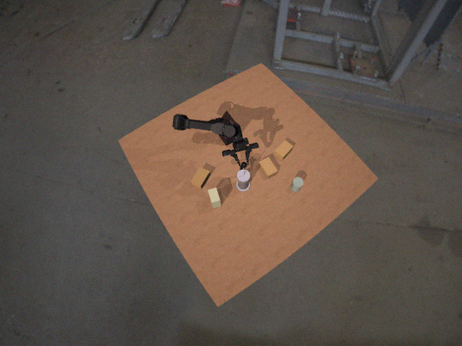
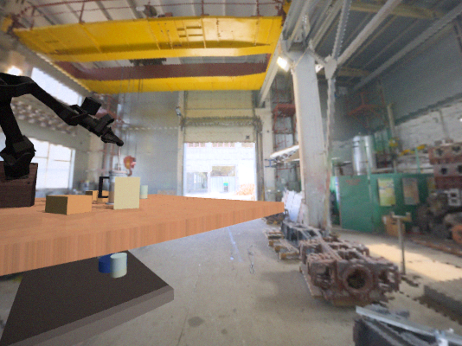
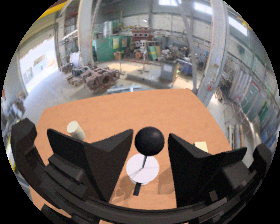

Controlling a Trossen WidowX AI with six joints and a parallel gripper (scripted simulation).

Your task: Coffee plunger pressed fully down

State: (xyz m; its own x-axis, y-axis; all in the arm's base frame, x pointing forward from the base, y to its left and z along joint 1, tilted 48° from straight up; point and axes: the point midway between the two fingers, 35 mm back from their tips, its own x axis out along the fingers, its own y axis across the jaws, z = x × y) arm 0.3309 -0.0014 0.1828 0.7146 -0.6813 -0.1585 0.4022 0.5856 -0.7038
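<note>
The claw (image 3: 150,136) is sitting half-closed round the black knob (image 3: 150,141) of the plunger; can't tell if it's squeezing yet. The coffee press (image 1: 243,180) is standing upright on the table (image 1: 259,244), w/ blocks nearby. If the claw is pushing down crooked, the thin rod could be leaning & tipping or sliding the press. A loose hold may be slipping off the round knob.

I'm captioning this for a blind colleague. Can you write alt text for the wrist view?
The gripper brackets the plunger's black knob, its two dark fingers half closed on either side with small gaps visible. Below the knob, the rod runs down to the press's white lid on the orange table, with a pale cylinder at left.
</note>
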